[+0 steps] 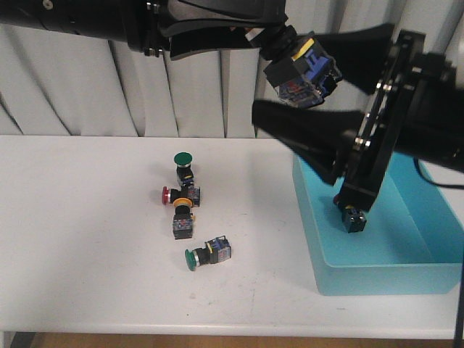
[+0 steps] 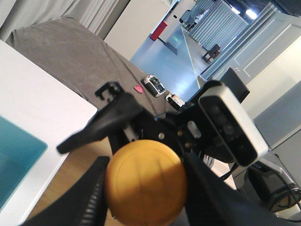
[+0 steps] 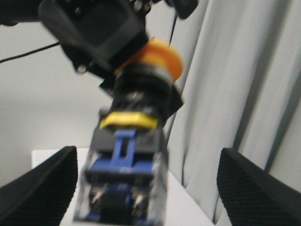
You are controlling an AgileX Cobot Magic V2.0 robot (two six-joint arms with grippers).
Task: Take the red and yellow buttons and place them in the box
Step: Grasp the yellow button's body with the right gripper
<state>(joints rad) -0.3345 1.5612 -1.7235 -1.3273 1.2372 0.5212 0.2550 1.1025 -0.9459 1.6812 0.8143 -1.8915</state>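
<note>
My left gripper (image 1: 279,45) is shut on a yellow button (image 1: 301,69) by its cap and holds it high above the table, near the box's left end. In the left wrist view its fingers (image 2: 89,197) clamp the yellow cap (image 2: 146,183). My right gripper (image 1: 288,78) is open, its two fingers on either side of that button's black and blue body (image 3: 124,188) without touching it. The turquoise box (image 1: 377,272) stands at the right with one button (image 1: 353,217) inside. A red button (image 1: 174,194) lies on the table.
An upright green button (image 1: 183,165), a lying green button (image 1: 206,254) and another black-bodied button (image 1: 183,221) sit near the red one on the white table (image 1: 87,239). A grey curtain (image 1: 94,94) hangs behind. The box corner shows in the left wrist view (image 2: 14,160).
</note>
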